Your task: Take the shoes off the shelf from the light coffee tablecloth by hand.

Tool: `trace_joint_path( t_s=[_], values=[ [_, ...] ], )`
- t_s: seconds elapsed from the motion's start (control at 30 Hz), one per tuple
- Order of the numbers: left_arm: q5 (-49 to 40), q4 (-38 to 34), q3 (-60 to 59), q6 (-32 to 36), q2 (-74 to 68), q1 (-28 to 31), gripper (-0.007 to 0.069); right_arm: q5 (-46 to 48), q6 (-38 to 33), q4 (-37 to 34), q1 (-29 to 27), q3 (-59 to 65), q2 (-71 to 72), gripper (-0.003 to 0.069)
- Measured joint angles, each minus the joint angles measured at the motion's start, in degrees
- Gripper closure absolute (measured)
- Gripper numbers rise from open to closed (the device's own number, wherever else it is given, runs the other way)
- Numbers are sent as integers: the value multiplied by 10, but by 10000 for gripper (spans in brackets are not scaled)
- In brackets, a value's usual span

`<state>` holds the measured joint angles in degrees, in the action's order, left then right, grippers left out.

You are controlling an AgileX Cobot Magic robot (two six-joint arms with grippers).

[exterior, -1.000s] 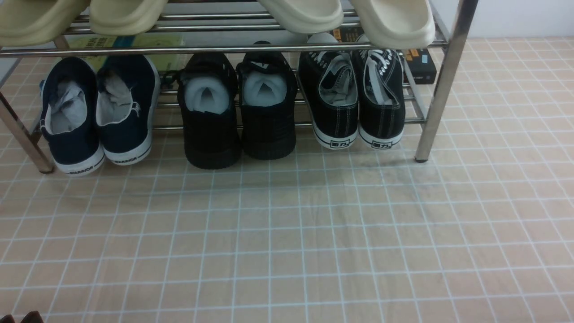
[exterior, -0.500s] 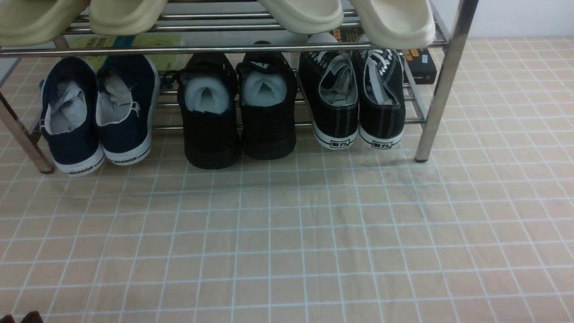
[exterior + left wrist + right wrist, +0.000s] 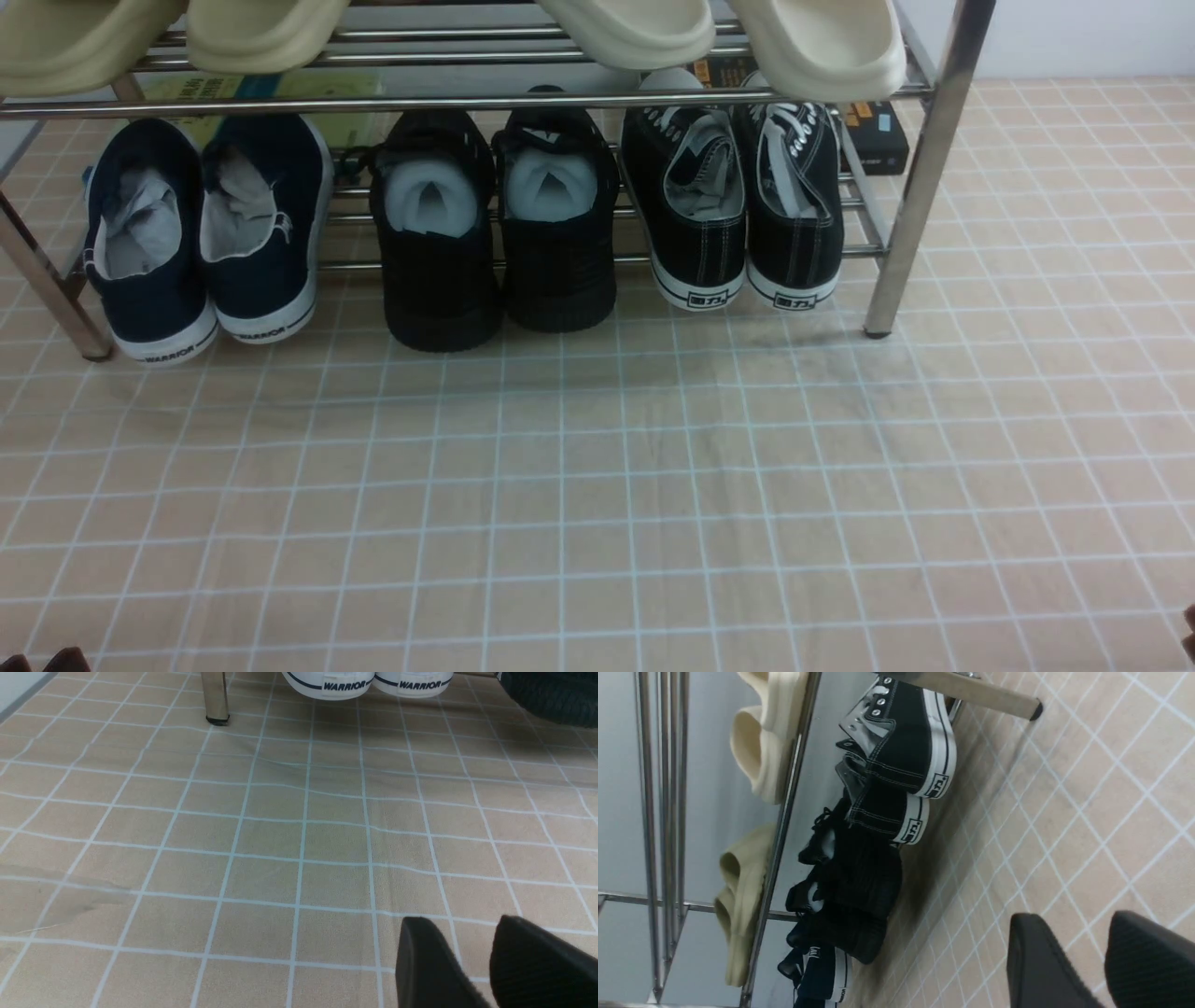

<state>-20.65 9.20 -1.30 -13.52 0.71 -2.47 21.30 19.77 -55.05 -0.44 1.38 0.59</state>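
Note:
The shoes, black canvas lace-up sneakers with white soles (image 3: 698, 245), stand heels toward me on the lower tier of the chrome shelf (image 3: 920, 168), at its right end. They also show in the right wrist view (image 3: 903, 756), next to the shelf's leg (image 3: 971, 690). The light coffee tablecloth (image 3: 597, 485) covers the table. My left gripper (image 3: 460, 921) is open and empty, low over the cloth at the near left (image 3: 39, 661). My right gripper (image 3: 1071, 917) is open and empty, far from the shoes; only a sliver of it shows at the near right edge (image 3: 1190, 630).
Navy white-soled slip-ons (image 3: 201, 233) and all-black mesh sneakers (image 3: 495, 233) share the lower tier, left of the task shoes. Cream slippers (image 3: 728, 37) lie on the upper tier, overhanging the sneakers. A black box (image 3: 878, 135) lies behind the rack.
A sliver of my right gripper has come into the front view at the near right edge. The shoes and the left gripper have not moved.

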Motion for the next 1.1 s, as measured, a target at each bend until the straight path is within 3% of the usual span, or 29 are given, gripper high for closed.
trace_joint_path(
  t_s=[0.17,0.3,0.37,0.5,0.53,0.63,0.67,0.7,0.87,0.97,1.07,1.1],
  values=[
    [0,0,0,0,0,0,383,-11,-107,-7,0,-8,0,468],
    [0,0,0,0,0,0,383,-27,-252,1,0,-90,-28,644],
    [0,0,0,0,0,0,383,-11,-298,20,0,-139,-76,667],
    [0,0,0,0,0,0,383,74,-327,79,0,-220,-193,659],
    [0,0,0,0,0,0,383,152,-328,122,0,-275,-275,657],
    [0,0,0,0,0,0,383,273,-322,185,0,-342,-403,657],
    [0,0,0,0,0,0,383,273,-322,185,0,-342,-403,657],
    [0,0,0,0,0,0,383,332,-322,206,0,-388,-498,655],
    [0,0,0,0,0,0,383,408,-384,175,19,-467,-651,645],
    [0,0,0,0,0,0,383,428,-416,140,83,-546,-746,622],
    [0,0,0,0,0,0,383,428,-408,151,134,-612,-798,589],
    [0,0,0,0,0,0,383,426,-380,180,174,-673,-840,553]
  ],
)
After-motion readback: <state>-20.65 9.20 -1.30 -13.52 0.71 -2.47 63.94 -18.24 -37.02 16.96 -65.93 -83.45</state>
